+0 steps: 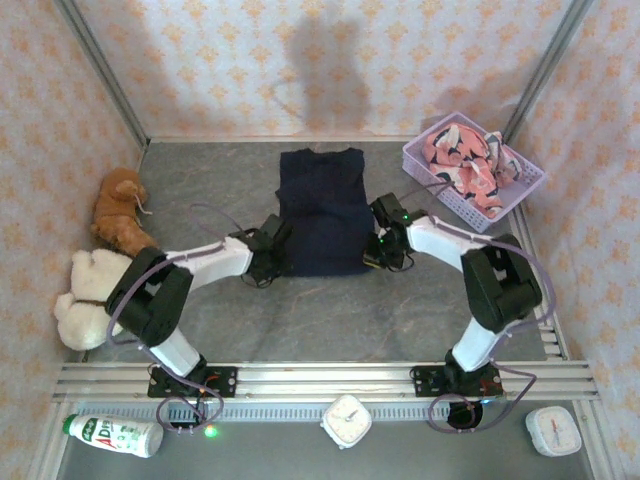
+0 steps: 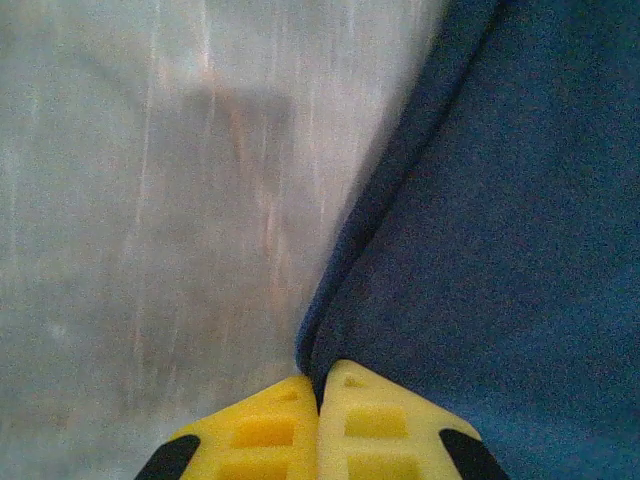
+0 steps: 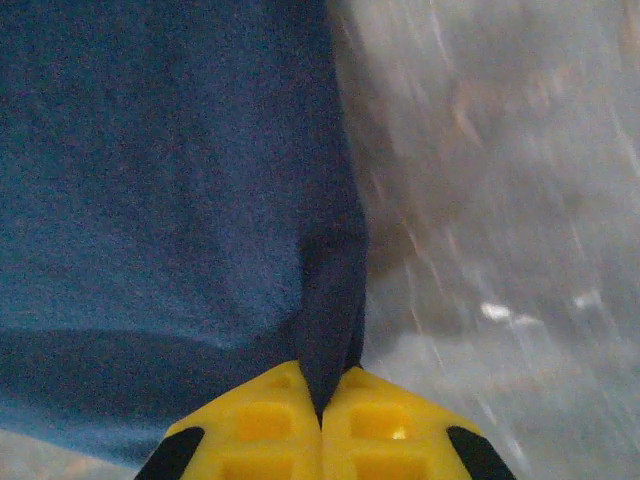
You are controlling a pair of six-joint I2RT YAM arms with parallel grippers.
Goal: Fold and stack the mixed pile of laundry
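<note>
Navy garment (image 1: 322,205) sits pretty much dead centre of the grey table (image 1: 330,320) in the top view, laid out flat as a rough rectangle. The left gripper (image 1: 276,242) is at its 8 o'clock edge and the right gripper (image 1: 378,246) at its 4 o'clock edge, both right up against the cloth. Over at 2 o'clock, the pink shark-print garment (image 1: 462,165) is bunched up inside the lavender basket (image 1: 531,180). At 9 o'clock there's a brown plush (image 1: 120,210) with a cream plush (image 1: 88,295) just below it.

Left wrist view: the yellow fingers (image 2: 262,430) are pressed together with no gap, and the garment's folded edge runs down into the tips at 6 o'clock, so the cloth looks nipped there. Navy fills the right half, bare table the left.

Right wrist view: same deal, the yellow fingers (image 3: 385,425) are clamped tight on a pinched-up ridge of the navy cloth at 6 o'clock. Fabric spreads off to 10 o'clock, table to 2 o'clock.
</note>
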